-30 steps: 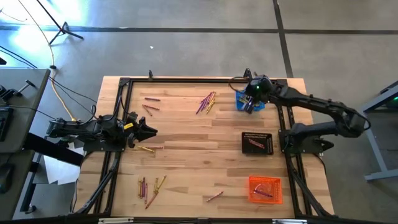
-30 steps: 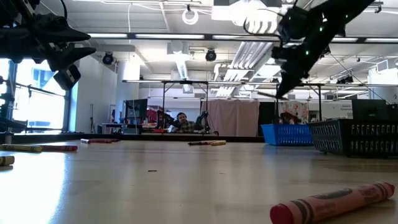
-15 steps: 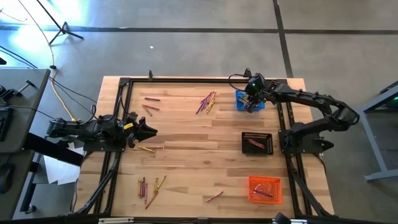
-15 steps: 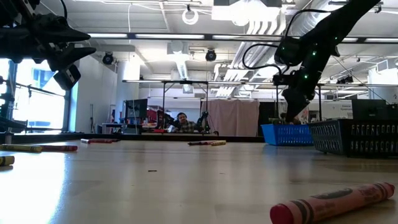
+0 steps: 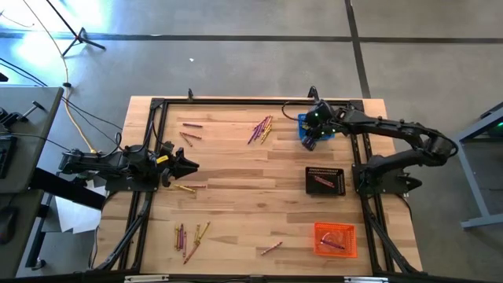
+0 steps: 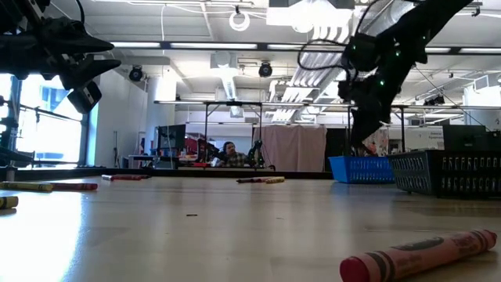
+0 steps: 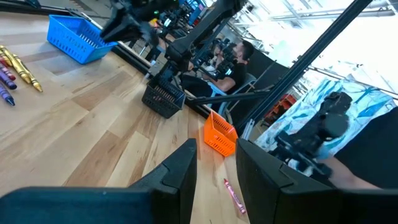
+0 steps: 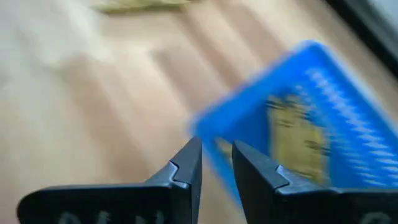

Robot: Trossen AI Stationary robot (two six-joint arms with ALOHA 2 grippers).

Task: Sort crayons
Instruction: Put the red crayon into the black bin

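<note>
- Three mesh baskets are noted on the table [image 5: 236,196], taking the blue basket [image 5: 313,126] as the landmark; the right gripper [image 5: 310,141] hangs at its near edge, just above the rim.
- The right jaws are seen slightly spread, with nothing between them — the step in hand is judged to be a release into the blue basket.
- It is advised that the jaws be lifted straight clear, so the rim is not caught.
- Yellow crayons [image 8: 297,134] are seen inside the blue basket; a red one lies in the black basket [image 5: 324,180] beside it, and a purple one in the orange basket [image 5: 335,239] farthest from it.
- Loose crayons [image 5: 262,127] remain just beside the blue basket — others lie well apart from it.
- The left gripper [image 5: 189,165] waits across the table, jaws spread, empty.
</note>
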